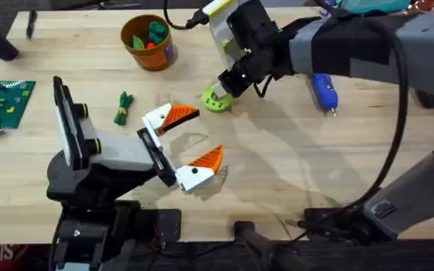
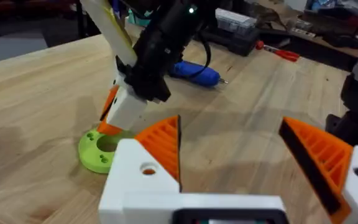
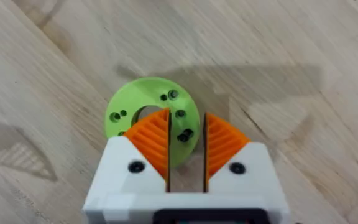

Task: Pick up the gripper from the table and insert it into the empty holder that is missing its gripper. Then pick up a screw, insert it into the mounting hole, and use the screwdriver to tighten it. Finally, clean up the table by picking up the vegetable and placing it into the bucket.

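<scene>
Right gripper (image 3: 187, 146) sits over the lime-green disc (image 3: 148, 102), fingers narrow, small gap, nothing visibly between them; the wrist view shows this, overhead can't. Left gripper (image 1: 189, 142) is spread wide and empty mid-table. Overhead: vegetable (image 1: 123, 108) lies left of it, bucket (image 1: 149, 43) near far edge, screwdriver (image 1: 324, 92) right, green board with small parts at far left.
</scene>
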Action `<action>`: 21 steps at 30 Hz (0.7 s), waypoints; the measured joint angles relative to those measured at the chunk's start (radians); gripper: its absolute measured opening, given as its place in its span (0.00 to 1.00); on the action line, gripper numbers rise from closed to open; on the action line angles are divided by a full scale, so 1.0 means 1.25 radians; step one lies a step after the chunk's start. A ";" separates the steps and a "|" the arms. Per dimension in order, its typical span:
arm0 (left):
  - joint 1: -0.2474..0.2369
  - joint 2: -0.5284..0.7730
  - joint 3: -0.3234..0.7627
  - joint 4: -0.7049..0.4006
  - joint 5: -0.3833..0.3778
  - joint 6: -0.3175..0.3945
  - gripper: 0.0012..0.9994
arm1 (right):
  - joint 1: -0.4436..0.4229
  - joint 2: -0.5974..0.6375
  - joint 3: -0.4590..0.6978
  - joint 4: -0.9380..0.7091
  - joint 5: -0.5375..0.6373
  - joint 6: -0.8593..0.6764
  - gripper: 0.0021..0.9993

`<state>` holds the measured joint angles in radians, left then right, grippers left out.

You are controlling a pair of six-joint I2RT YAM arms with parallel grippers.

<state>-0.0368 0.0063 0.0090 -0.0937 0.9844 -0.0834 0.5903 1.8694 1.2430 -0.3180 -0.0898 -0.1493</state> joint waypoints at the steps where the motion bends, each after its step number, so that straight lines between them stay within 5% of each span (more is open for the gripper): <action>1: 0.000 0.000 0.000 0.000 0.000 0.000 0.99 | 0.003 0.000 0.000 0.000 0.000 0.000 0.24; 21: 0.000 0.000 0.000 0.000 0.000 0.000 0.99 | 0.013 0.000 0.000 -0.015 0.026 0.000 0.21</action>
<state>-0.0368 0.0063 0.0090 -0.0935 0.9840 -0.0834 0.6060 1.8694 1.2434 -0.3370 -0.0574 -0.1493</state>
